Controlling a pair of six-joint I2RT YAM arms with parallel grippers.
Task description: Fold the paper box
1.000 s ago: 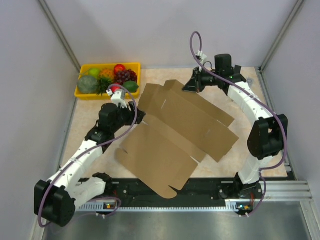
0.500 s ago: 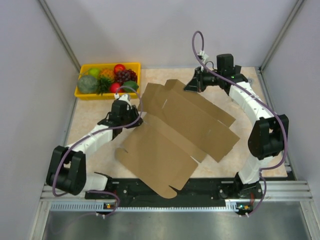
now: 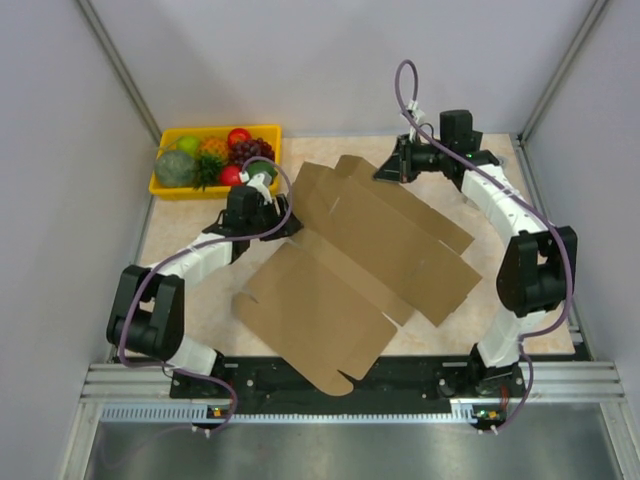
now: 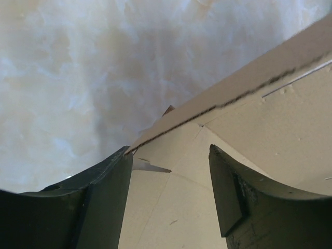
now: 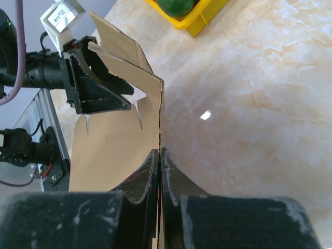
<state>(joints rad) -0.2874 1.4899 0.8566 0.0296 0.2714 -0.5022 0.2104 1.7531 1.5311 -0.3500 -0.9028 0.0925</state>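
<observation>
The paper box [image 3: 370,250] is a flat brown die-cut cardboard sheet lying across the middle of the table, with its far edge lifted. My right gripper [image 3: 385,172] is at that far edge, and in the right wrist view it [image 5: 160,151] is shut on the thin cardboard edge [image 5: 109,150]. My left gripper [image 3: 283,222] is at the sheet's far-left flaps. In the left wrist view it [image 4: 170,150] stands open, with creased cardboard [image 4: 259,119] lying between and beyond its dark fingers [image 4: 109,197]. The right wrist view also shows the left gripper [image 5: 96,88] against a raised flap.
A yellow tray [image 3: 160,188] of fruit stands at the far left, just behind the left gripper, and its corner [image 5: 202,21] shows in the right wrist view. Metal frame posts and grey walls close in both sides. Marbled tabletop [image 3: 500,180] lies right of the sheet.
My left arm has come down, lowering its gripper at the sheet's far-left flaps. The right gripper has shifted slightly right, still shut on the far edge.
</observation>
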